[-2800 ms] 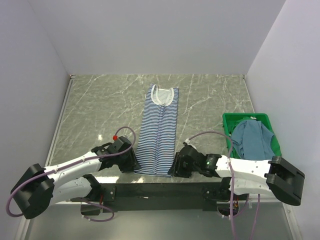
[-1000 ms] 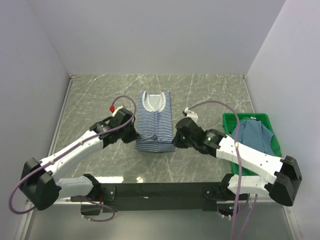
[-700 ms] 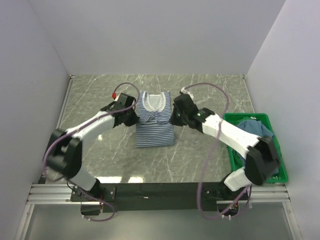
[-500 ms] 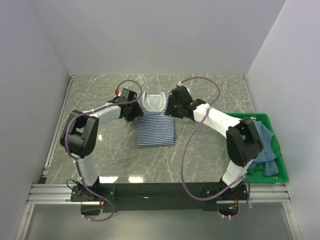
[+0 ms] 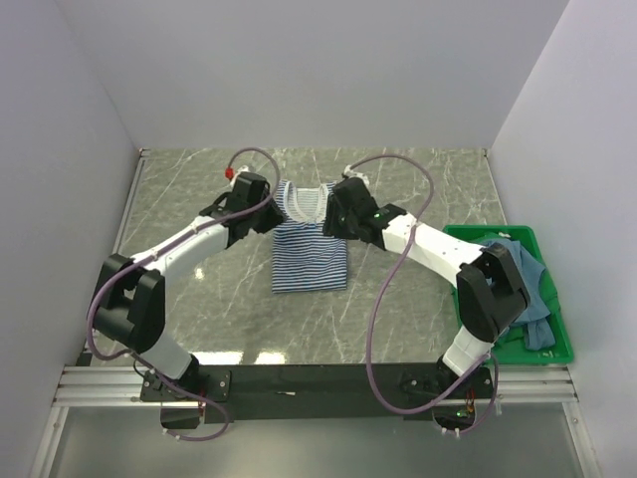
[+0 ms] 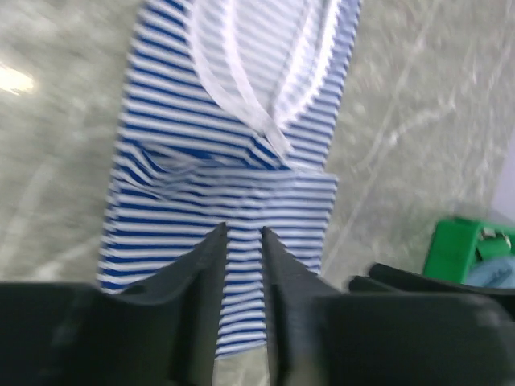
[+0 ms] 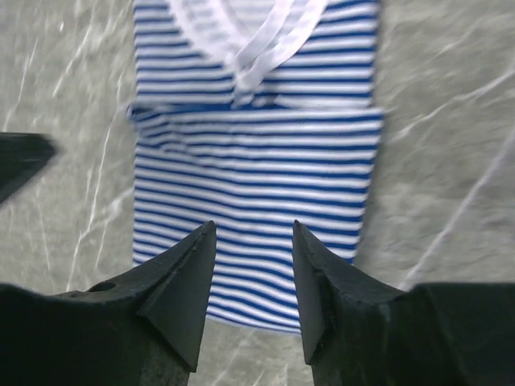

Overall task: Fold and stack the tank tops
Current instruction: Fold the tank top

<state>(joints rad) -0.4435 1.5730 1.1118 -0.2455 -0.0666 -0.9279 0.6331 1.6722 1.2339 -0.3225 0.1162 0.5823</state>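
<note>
**Striped top folded; teal one in crate**

At the near right, the teal tank top (image 5: 528,289) lies bunched in the green crate (image 5: 463,237). Mid-table, the striped tank top (image 5: 311,261) lies folded in 2. Over its far end the left gripper (image 6: 244,233) is narrowly parted and the right gripper (image 7: 253,229) is about half open, neither holding cloth. A fingertip dragging away could snag the loose upper layer and undo the fold. The table (image 5: 199,199) is grey and marbled, with pale walls (image 5: 299,70) beyond.

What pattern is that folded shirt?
Navy-and-white stripes on the tank top, clearest from the right wrist.
</note>
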